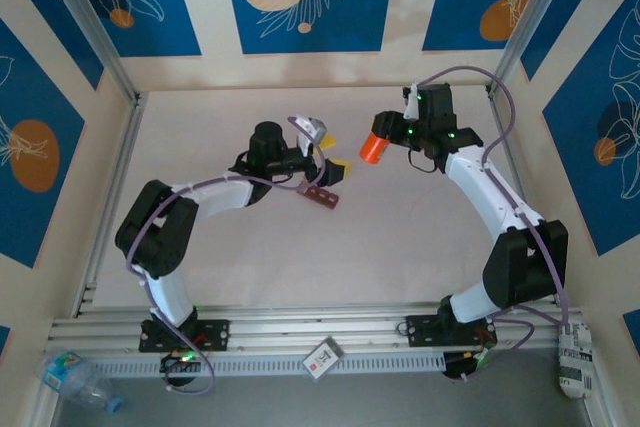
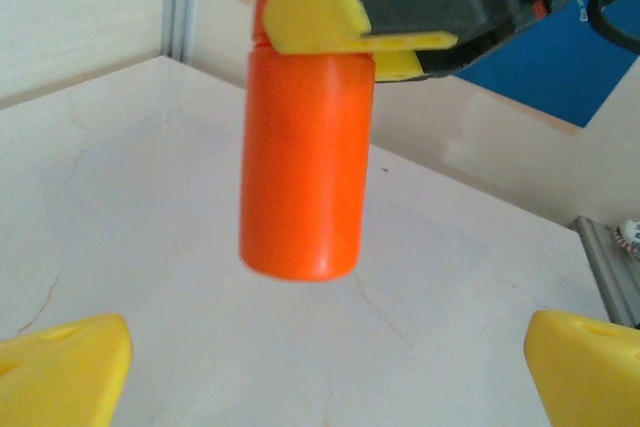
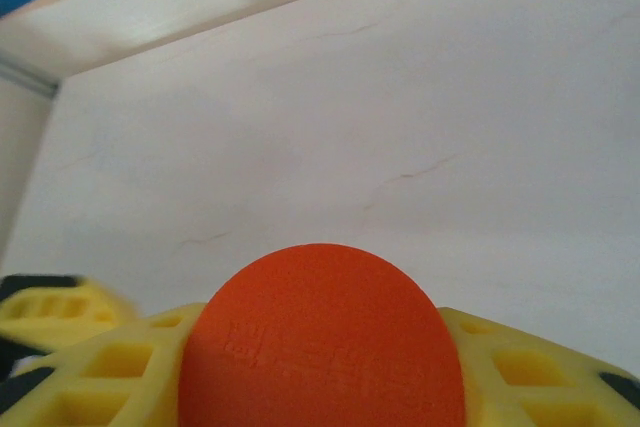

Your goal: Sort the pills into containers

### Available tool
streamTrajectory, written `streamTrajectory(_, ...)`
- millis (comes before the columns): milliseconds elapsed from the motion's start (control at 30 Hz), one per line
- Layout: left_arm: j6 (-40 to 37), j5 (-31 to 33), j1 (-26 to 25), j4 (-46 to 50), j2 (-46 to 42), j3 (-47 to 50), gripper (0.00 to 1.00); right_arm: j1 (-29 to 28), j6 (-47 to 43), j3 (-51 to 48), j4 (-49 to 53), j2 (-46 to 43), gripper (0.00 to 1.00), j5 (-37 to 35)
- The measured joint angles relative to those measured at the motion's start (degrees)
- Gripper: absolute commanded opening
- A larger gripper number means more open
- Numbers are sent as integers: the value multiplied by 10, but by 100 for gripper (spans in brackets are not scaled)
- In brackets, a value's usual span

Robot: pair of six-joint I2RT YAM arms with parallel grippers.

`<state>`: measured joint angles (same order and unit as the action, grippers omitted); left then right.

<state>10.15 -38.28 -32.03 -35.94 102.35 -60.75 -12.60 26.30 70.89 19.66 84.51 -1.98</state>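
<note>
Left hand (image 1: 328, 150): released. In the left wrist view its yellow fingers (image 2: 62, 365) sit at the two lower corners, spread wide with nothing between them.

Right hand (image 1: 386, 143): clenched on the orange bottle (image 1: 374, 149). The bottle is clear of the counter (image 1: 300, 267). From the left wrist it hangs upright, gripped at its top end (image 2: 305, 167). In the right wrist view its round end (image 3: 320, 342) sits between the yellow fingers.

Containers (image 1: 322, 195): dark reddish-brown strip of compartments, lying flat on the counter near its middle. It is just on the near side of the left hand (contact between them cannot be told from above). It is set apart from the bottle, which is to its right and farther back.

Compartment contents are too small to make out.
</note>
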Motion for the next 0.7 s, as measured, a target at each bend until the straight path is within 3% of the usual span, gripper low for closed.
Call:
streamTrajectory(400,-17,106,24,57,-42,3,100,5,-47,-177,-152,-15,27,-153)
streamTrajectory(700,-52,182,24,134,-48,-1,100,-37,-48,-220,-202,-7,31,-245)
